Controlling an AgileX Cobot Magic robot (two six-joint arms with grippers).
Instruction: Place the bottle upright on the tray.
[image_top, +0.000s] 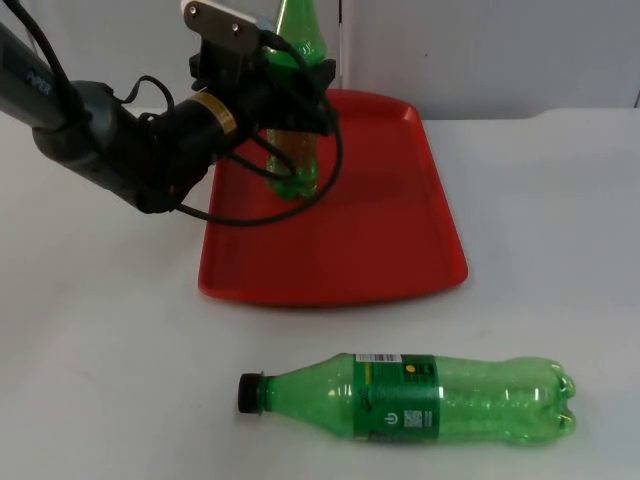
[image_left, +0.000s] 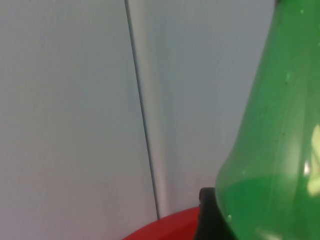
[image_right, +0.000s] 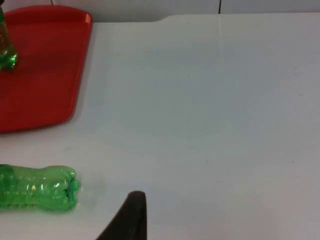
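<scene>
I see the white tabletop (image_top: 540, 200) running back to the grey partition wall (image_left: 65, 100), and on it the red tray (image_top: 380, 210) sits toward the far side, a little left of centre in the top view. My left arm comes in from the upper left and reaches over the tray's far left corner.

A green plastic bottle (image_top: 293, 170) stands upright on that corner of the tray, its base resting on the red surface. The left tool (image_top: 296, 92) is pressed in around its upper body, one black finger (image_left: 207, 215) showing right against the green plastic in the left wrist view, so I read it as pinching this bottle.

A second green bottle (image_top: 420, 398), with a black cap (image_top: 249, 393) and a green label, lies on its side on the tabletop near the front edge, well apart from the tray, cap pointing left.

The right tool (image_right: 131, 220) waits above bare tabletop, just beside that lying bottle's base; with a single fingertip visible, I cannot tell its opening.
</scene>
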